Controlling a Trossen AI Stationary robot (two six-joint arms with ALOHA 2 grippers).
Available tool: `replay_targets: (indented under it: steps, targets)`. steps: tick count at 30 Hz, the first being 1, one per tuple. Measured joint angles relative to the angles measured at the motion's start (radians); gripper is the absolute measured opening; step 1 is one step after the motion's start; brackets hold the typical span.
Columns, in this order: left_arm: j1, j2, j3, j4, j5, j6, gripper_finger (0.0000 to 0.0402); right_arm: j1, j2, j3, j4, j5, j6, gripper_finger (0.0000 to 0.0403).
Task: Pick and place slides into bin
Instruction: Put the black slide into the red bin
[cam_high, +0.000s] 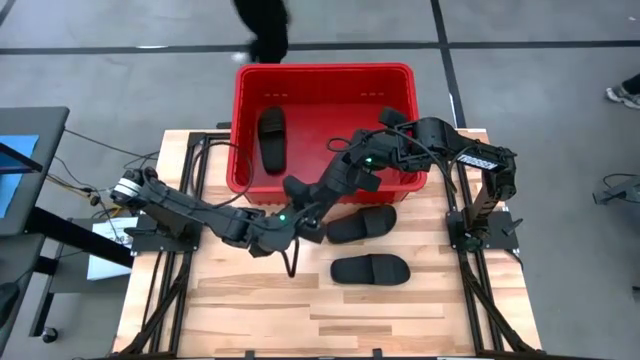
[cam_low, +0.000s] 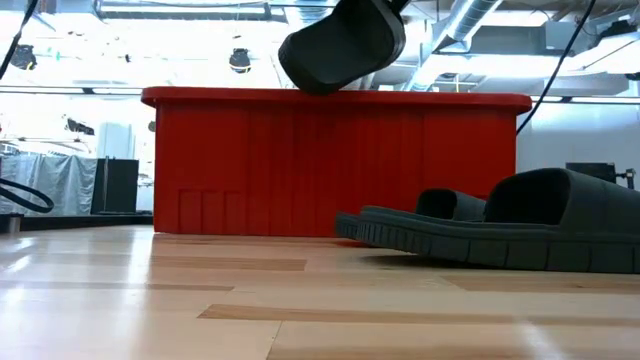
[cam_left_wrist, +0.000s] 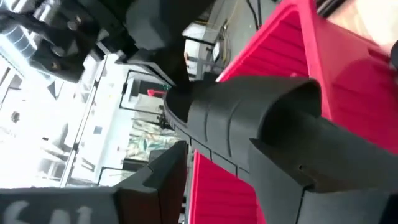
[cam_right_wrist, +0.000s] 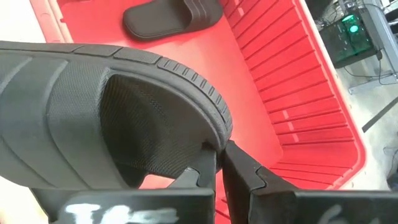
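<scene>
Two slides lie on the worktop (cam_high: 250, 315) just in front of the bin: the nearer slide (cam_high: 370, 269) and the second slide (cam_high: 362, 224). Above the bin's (cam_high: 322, 72) near rim, the left gripper (cam_high: 303, 205) is part open beside a third slide (cam_left_wrist: 249, 118), while the right gripper's (cam_right_wrist: 219, 163) clenched fingers pinch that same slide (cam_right_wrist: 118, 106) over the interior. I judge this load is mid-handover from right to left; next the left gripper must take it and release it well inside, beside the slide already resting on the far-left floor (cam_high: 271, 135).

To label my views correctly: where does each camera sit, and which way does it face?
High: above the table, facing straight down; both arms, the red bin, two table slides.
Low: at table-top height, facing the bin's wall; no arm, only the held slide and the two table slides.
Left wrist: on the left arm, facing the bin's outside; left gripper is part open beside that slide.
Right wrist: over the bin, looking in; right gripper pinches its sole.
Shared: both wrist views show the held slide.
</scene>
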Motion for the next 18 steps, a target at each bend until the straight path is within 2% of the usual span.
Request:
replay_targets:
  steps: [4,9,18]
  targets:
    - [0.005,0.007,0.0,-0.01,0.004,0.007,0.016,0.0,0.0,0.0,0.003,-0.002,0.0,0.0]
    - [0.002,0.007,0.0,-0.017,0.061,0.012,0.016,-0.001,0.0,0.0,0.034,-0.005,-0.001,0.0]
    - [0.003,0.007,0.0,-0.058,0.065,0.009,0.016,-0.001,0.0,0.0,0.05,-0.005,-0.001,0.0]
